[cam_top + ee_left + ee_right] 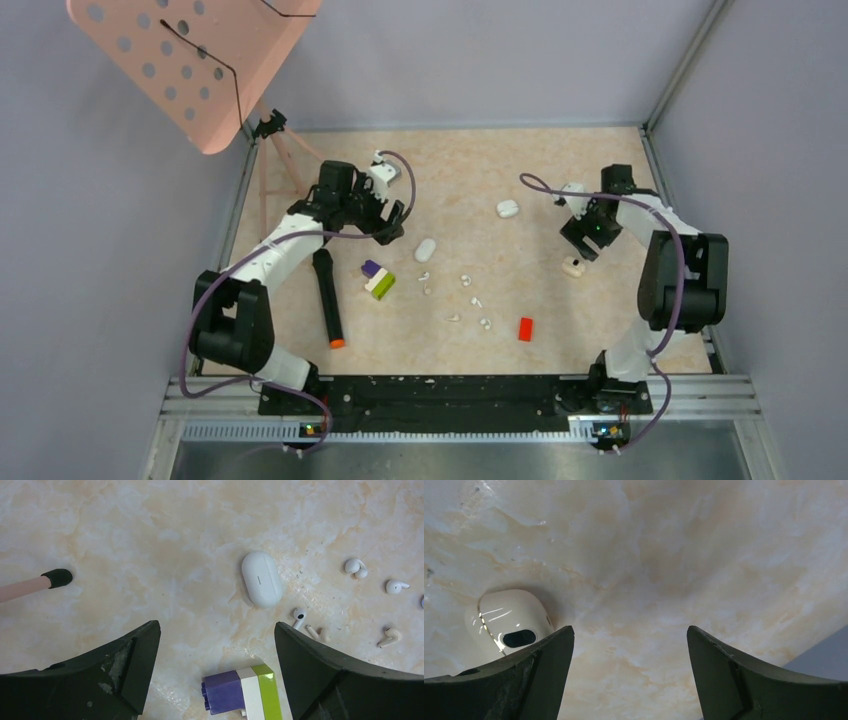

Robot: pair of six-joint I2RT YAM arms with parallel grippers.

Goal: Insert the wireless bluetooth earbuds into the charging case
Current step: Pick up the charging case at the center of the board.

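Left gripper [216, 626] stands wide open and holds nothing. The right gripper [629, 630] is also opened wide, with nothing between its fingers.

The earbuds [299, 615] lie loose on the table [150, 540], ahead of the left gripper and off to the right, as its own camera sees it. The closest one is just beyond the tip of the finger on that side, and the others spread further right. None of them sits in a case.

Ahead of the left gripper, a little right of its centre line, lies a closed white case [261, 578]. Its long axis points nearly away from the tool, so the fingers would close across its narrow width. On the near side, under the gap between the fingers, is a purple, white and green block [240, 692].

The right gripper hovers beside a cream case [509, 620], which is ahead of one finger and well apart from the earbuds. In my judgement the left arm is the nearer one for a first pick, after a small shift to the right.
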